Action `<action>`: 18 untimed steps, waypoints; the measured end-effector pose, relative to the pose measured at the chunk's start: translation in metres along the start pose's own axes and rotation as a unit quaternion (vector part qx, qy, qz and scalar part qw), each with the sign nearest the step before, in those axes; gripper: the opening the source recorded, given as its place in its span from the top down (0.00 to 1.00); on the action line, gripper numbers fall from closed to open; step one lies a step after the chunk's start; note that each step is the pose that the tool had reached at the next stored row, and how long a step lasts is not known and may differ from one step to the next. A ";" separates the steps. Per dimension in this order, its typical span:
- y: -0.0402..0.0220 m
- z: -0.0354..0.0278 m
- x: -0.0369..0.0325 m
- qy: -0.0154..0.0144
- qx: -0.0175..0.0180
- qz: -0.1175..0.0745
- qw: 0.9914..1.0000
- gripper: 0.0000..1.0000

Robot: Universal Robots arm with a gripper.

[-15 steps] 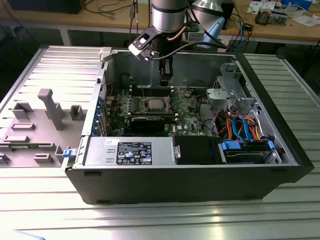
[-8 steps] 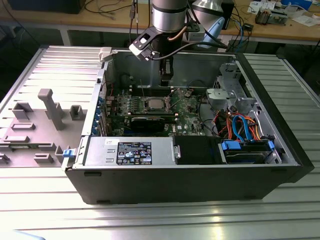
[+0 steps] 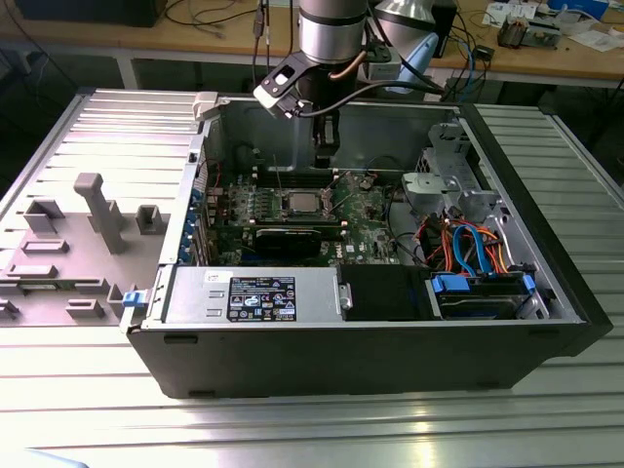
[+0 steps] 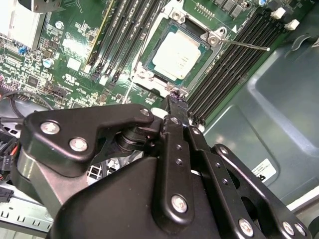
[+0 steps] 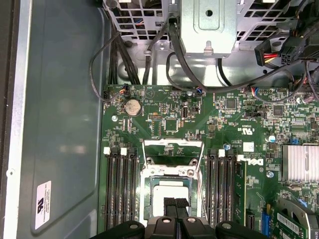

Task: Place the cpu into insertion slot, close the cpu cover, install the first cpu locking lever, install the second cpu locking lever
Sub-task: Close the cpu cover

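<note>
while the arm (image 3: 330,29) reaches straight down into the open computer case (image 3: 390,356), we see its pincer (image 4: 174,98) with fingers (image 5: 169,205) pressed together, tip low beside the cpu (image 4: 177,52).

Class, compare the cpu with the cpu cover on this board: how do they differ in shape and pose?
The cpu is a solid square plate, while the cpu cover is an open frame with a large window. The cpu lies flat in the insertion slot, while the cpu cover stands raised beside it and is not closed over the chip. Both are square and made of silvery metal.
</note>
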State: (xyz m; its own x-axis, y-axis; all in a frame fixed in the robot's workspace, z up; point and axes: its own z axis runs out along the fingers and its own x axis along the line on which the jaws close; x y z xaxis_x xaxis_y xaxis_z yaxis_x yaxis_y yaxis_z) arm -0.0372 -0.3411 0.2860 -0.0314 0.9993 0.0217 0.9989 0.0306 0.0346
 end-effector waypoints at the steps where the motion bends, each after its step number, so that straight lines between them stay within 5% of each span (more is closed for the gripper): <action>1: 0.0003 0.0000 0.0000 0.000 0.000 0.000 1.000 0.89; 6: 0.0048 0.0002 -0.0001 0.000 0.000 0.000 1.000 0.89; 7: 0.0105 0.0004 -0.0003 0.000 0.000 0.000 1.000 0.89; 18: 0.0118 0.0004 -0.0003 0.000 0.000 -0.001 1.000 0.89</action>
State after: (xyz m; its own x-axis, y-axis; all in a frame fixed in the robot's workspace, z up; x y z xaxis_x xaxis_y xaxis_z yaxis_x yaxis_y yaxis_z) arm -0.0254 -0.3411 0.2860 -0.0338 0.9992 0.0217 0.9989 0.0330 0.0346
